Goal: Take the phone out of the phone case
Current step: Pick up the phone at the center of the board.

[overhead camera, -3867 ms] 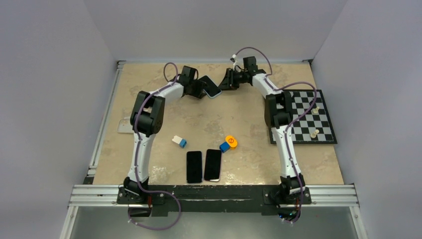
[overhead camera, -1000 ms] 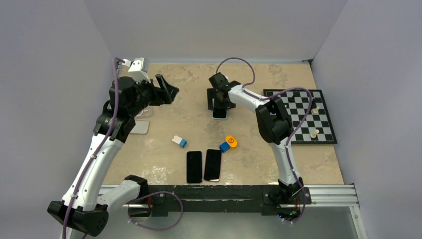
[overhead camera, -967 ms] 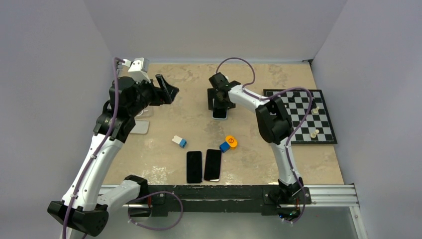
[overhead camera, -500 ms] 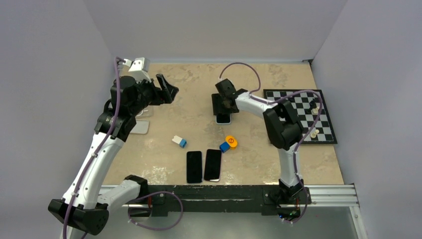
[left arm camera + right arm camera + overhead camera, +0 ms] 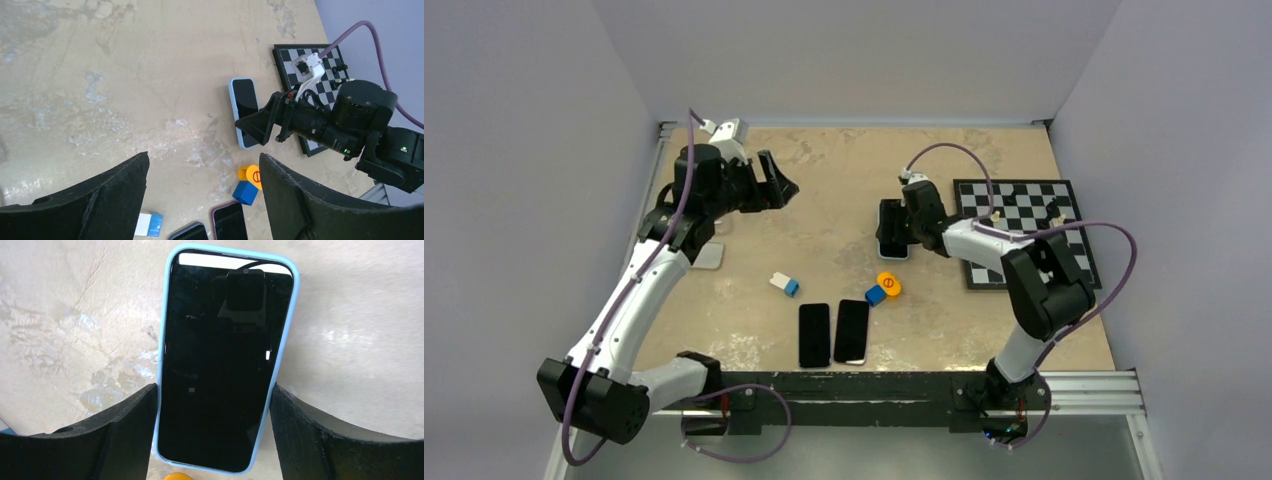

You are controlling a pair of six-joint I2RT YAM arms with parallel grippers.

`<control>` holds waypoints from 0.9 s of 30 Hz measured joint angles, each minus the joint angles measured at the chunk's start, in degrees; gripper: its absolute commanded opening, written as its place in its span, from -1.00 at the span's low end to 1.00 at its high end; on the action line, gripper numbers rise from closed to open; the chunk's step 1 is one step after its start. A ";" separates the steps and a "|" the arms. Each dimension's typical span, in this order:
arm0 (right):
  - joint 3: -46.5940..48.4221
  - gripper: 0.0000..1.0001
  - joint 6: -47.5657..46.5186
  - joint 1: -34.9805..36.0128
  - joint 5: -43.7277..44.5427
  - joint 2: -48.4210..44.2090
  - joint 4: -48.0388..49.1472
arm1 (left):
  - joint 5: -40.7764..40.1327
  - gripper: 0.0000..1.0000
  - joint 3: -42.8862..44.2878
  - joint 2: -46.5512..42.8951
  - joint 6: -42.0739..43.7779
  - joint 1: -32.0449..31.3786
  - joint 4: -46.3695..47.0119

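A black phone in a light-blue case [image 5: 891,243] lies flat on the tan table, right of the middle. My right gripper [image 5: 894,228] straddles its middle, and both fingers press the case's long edges. In the right wrist view the phone [image 5: 225,340] fills the gap between the fingers [image 5: 125,430]. My left gripper [image 5: 779,188] is open and empty, raised over the far left of the table. Its wrist view looks down between its fingers [image 5: 100,200] at the cased phone [image 5: 245,110] and the right gripper [image 5: 262,125].
Two dark phones [image 5: 814,334] [image 5: 851,331] lie side by side near the front edge. A blue block [image 5: 876,295], an orange piece [image 5: 889,284] and a white-and-blue block [image 5: 785,284] lie nearby. A chessboard [image 5: 1024,235] lies at the right. A pale flat case [image 5: 707,255] lies at the left.
The right gripper has carried the cased phone from the far middle toward the right and nearer. The left gripper, which held the phone 3.9 s ago, has let go and moved up and to the left.
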 measured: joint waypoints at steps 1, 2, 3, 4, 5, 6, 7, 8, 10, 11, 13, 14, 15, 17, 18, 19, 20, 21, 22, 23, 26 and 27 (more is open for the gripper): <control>-1.27 -1.00 0.35 -0.96 -0.57 -0.90 1.42 | 0.68 0.68 -0.28 0.59 -0.24 0.00 0.09; -2.45 -1.00 0.55 -1.86 -1.03 -1.70 2.93 | 1.46 0.68 -0.44 1.25 -0.59 0.00 0.13; -3.37 -1.00 0.70 -2.60 -1.64 -2.38 4.13 | 2.19 0.67 -0.46 1.97 -1.03 0.00 0.24; -4.28 -1.00 0.94 -3.30 -2.05 -3.13 5.18 | 3.10 0.67 -0.48 2.69 -1.53 0.00 0.52; -4.87 -1.00 0.98 -3.78 -2.25 -3.72 5.97 | 3.91 0.66 -0.55 3.28 -1.95 0.00 0.92; -5.68 -1.00 1.09 -4.26 -2.67 -4.52 7.26 | 5.07 0.64 -0.63 4.04 -2.40 0.00 1.31; -6.19 -1.00 1.22 -4.44 -3.08 -5.07 8.09 | 6.25 0.63 -0.72 4.81 -3.06 0.00 1.64; -6.69 -1.00 1.38 -4.44 -3.34 -5.73 9.01 | 7.89 0.63 -0.83 5.84 -3.72 0.00 2.12; -7.21 -1.00 1.44 -4.42 -4.39 -6.80 10.38 | 10.12 0.63 -1.07 7.41 -4.79 0.00 2.69; -7.28 -1.00 1.49 -4.42 -4.79 -7.17 10.91 | 11.15 0.63 -1.31 8.15 -5.20 0.00 3.02; -7.43 -1.00 1.60 -4.37 -5.38 -7.76 12.00 | 12.72 0.62 -1.73 9.14 -6.16 0.00 3.72; -7.74 -1.00 1.66 -4.37 -5.79 -8.07 12.76 | 13.42 0.63 -2.08 9.38 -6.58 0.00 4.07; -8.13 -1.00 1.81 -4.37 -6.10 -8.37 13.44 | 13.94 0.63 -2.38 9.46 -7.08 0.00 4.20; -8.92 -1.00 1.97 -4.37 -6.45 -8.68 14.62 | 15.04 0.63 -2.95 9.46 -7.98 0.00 5.07; -9.33 -1.00 2.05 -4.37 -6.73 -8.70 15.17 | 15.72 0.63 -3.26 9.46 -8.63 0.00 5.92; -9.77 -1.00 2.25 -4.37 -7.06 -8.70 15.61 | 16.24 0.63 -3.50 9.49 -9.09 0.00 6.47; -10.12 -1.00 2.45 -4.39 -7.39 -8.70 15.78 | 16.92 0.63 -4.02 9.51 -9.81 0.00 7.80; -10.60 -1.00 2.73 -4.39 -7.76 -8.70 16.22 | 17.94 0.63 -4.74 9.68 -11.10 0.00 9.53; -10.91 -1.00 2.97 -4.37 -8.00 -8.70 16.37 | 18.53 0.63 -5.27 10.01 -11.85 0.00 10.71; -11.17 -1.00 3.19 -4.37 -8.22 -8.70 16.61 | 19.28 0.63 -5.97 10.56 -12.66 0.00 12.20; -11.74 -1.00 4.09 -4.39 -9.16 -8.70 17.59 | 20.81 0.58 -9.03 14.58 -14.73 0.00 15.45; -11.82 -1.00 4.17 -4.37 -9.29 -8.79 17.86 | 21.11 0.59 -9.73 15.54 -15.72 0.00 16.24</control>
